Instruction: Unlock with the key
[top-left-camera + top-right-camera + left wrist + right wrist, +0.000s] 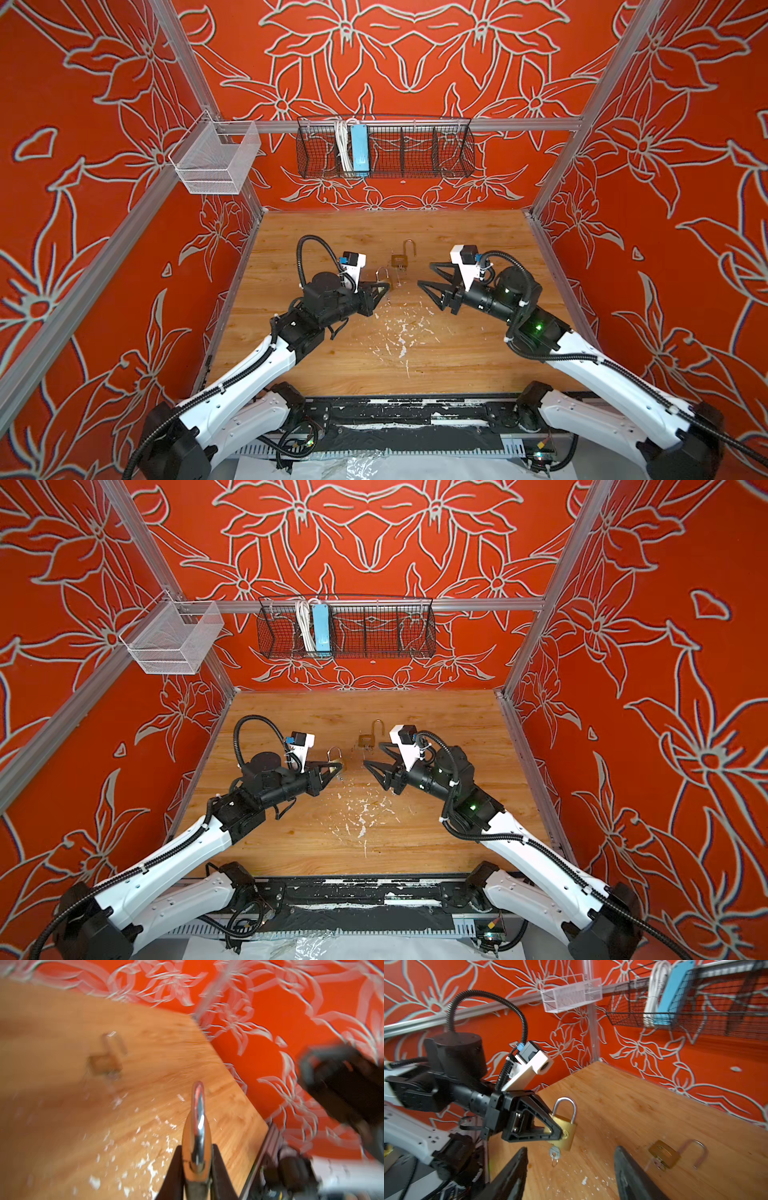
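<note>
Two brass locks in both top views, one padlock [386, 286] clamped tight in the left gripper [383, 289] off the table [332, 232], a second padlock [399, 261] lying shackle-open nearby, right gripper [426, 274] spread wide and empty; left wrist (blurry) shows that clamp edge-on; right wrist shows the key [555, 1152] sticking out under the held padlock.

Both top views look down from high at the near side onto the whole table [457, 365]. Wrist cameras view its middle closely.

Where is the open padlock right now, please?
In both top views the open padlock lies on the table, just beyond the gap between left gripper and right gripper.
</note>
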Motion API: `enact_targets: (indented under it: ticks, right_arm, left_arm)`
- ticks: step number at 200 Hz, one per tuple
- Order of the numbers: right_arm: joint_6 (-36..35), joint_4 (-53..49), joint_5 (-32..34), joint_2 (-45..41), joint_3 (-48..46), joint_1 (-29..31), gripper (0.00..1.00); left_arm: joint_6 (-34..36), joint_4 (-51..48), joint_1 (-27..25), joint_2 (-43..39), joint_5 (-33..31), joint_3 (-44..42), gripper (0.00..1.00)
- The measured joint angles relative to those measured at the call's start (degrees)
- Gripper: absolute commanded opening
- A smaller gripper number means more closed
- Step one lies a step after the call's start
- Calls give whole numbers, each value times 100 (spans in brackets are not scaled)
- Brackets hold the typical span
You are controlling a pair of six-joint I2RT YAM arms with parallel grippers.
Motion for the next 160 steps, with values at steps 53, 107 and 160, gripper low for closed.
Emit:
enact_targets:
  ticks: [53, 107, 160]
  right_arm:
    - [-223, -291, 1513, 304, -483, 1095, 62]
    - [-256, 120, 1814, 1108, -455, 1606, 55]
    - [-229, 223, 2017, 1598, -179, 1823, 46]
  left_arm:
    - [-2800, -63, -212, -225, -1008, -756, 0]
    - [-3783, 286, -382, -236, -994, -776, 0]
    - [-3919, 431, -483, -304, -990, -774, 0]
